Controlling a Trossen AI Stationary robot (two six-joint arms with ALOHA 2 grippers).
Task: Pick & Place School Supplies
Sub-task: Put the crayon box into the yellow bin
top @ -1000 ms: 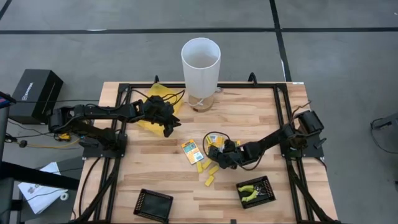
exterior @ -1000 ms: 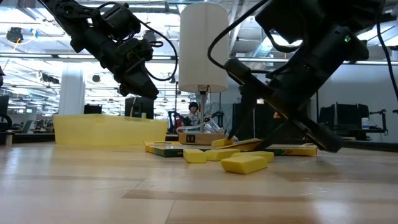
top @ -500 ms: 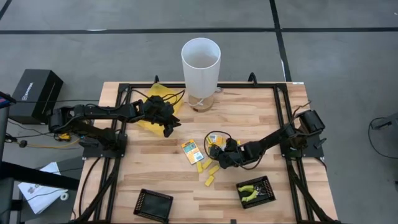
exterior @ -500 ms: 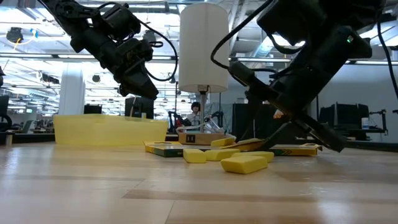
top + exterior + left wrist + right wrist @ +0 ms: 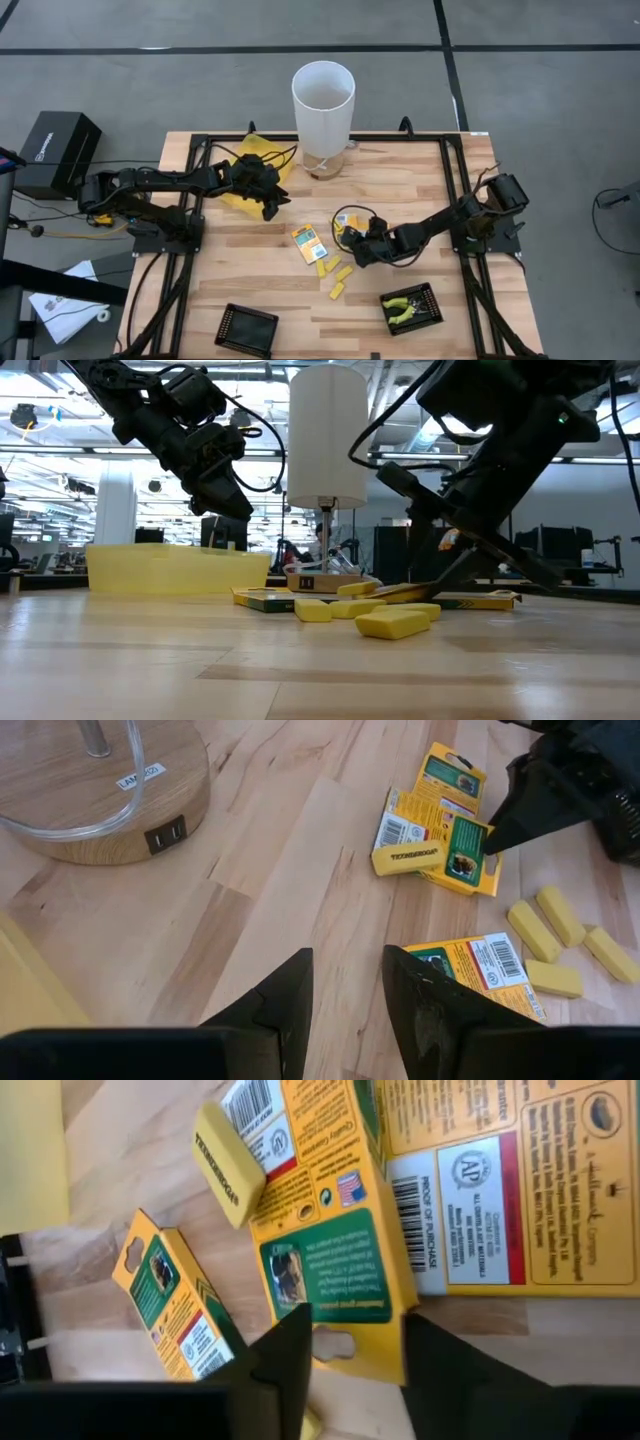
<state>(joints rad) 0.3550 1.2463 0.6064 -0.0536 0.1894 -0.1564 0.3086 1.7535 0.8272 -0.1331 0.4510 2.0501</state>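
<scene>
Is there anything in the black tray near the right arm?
Yes, in the high view the black tray near the right arm holds small yellow-green-handled pliers, while the other tray looks bare.

My dark fingers (image 5: pixel 290 1370) frame a yellow-orange cardboard packet (image 5: pixel 330 1275) with a green panel, a white barcode label and black print. Short plain yellow oblong pieces (image 5: pixel 545 925) lie on the pale, striped wood surface (image 5: pixel 260 890). Farther off stand a white cylindrical lampshade (image 5: pixel 322 103), a translucent yellow pouch (image 5: pixel 175 570) and a black square tray (image 5: pixel 247 328).

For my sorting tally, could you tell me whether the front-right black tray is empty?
Not empty: the black tray holds yellow-green pliers.
</scene>
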